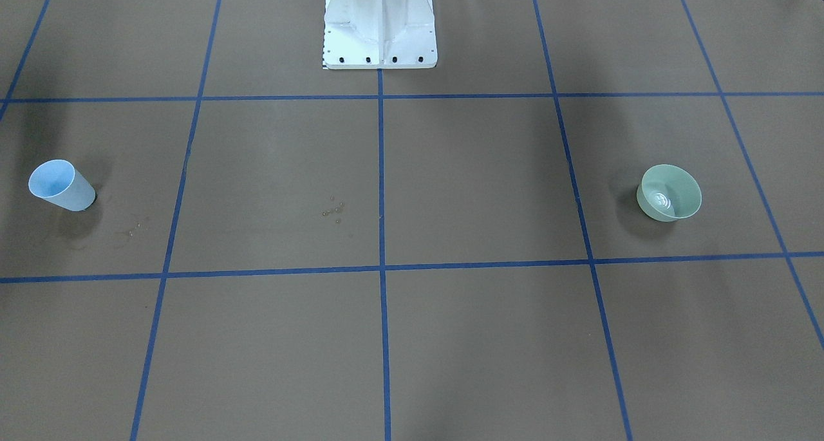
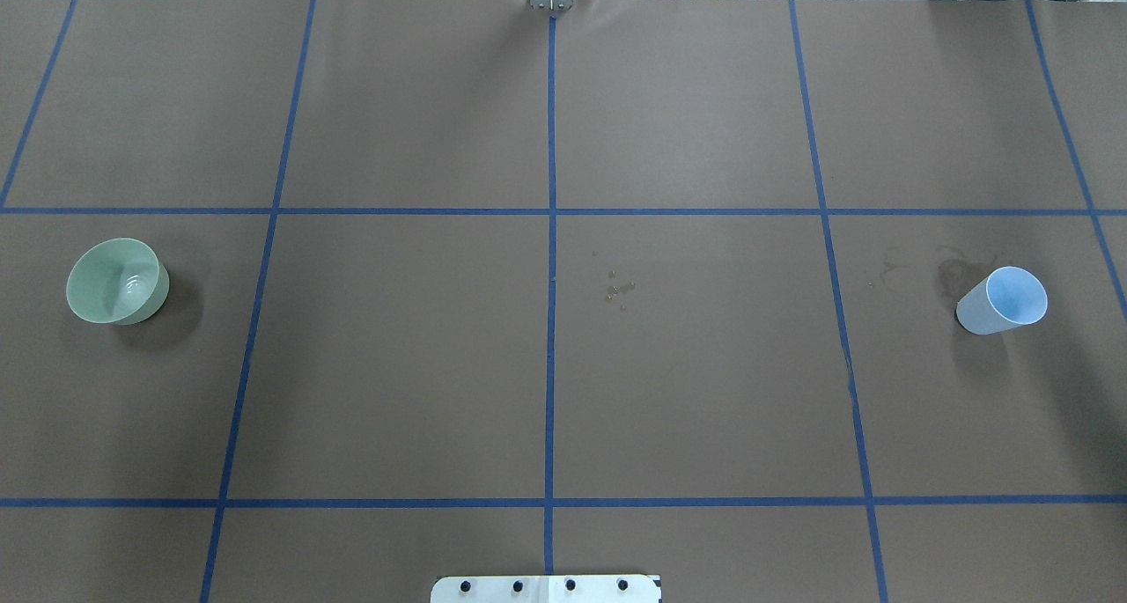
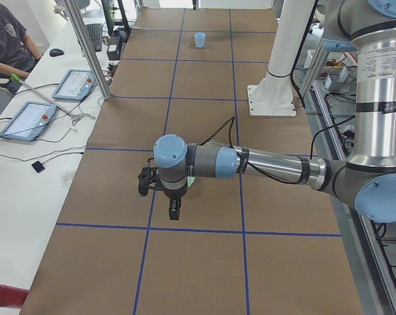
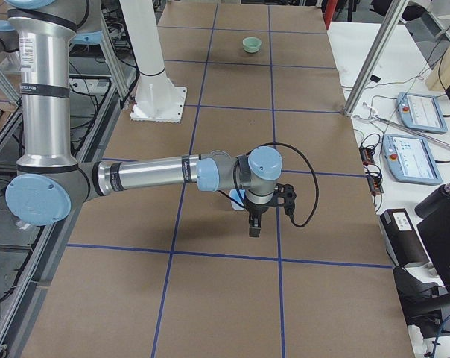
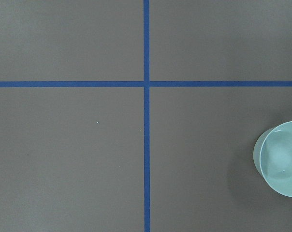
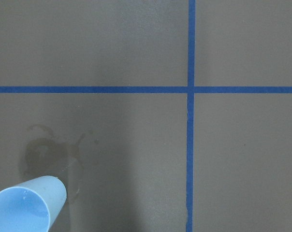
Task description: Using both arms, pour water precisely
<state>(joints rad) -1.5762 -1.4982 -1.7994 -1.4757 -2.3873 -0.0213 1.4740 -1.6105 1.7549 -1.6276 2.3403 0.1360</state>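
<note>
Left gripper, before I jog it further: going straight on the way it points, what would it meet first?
Probably the brown table cover, near the blue tape crossing. The left gripper points straight down, and the green bowl sits off to one side in the wrist view.

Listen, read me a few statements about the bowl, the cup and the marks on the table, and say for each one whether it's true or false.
1. The bowl stands on the robot's left side. True.
2. The cup lies on its side. False: it stands upright, mouth up.
3. Glints of water show at the bottom of the bowl. True.
4. The specks lie right beside the bowl. False: they lie near the middle line of the table, far from both bowl and cup.
5. A damp stain marks the table next to the cup. True.
</note>
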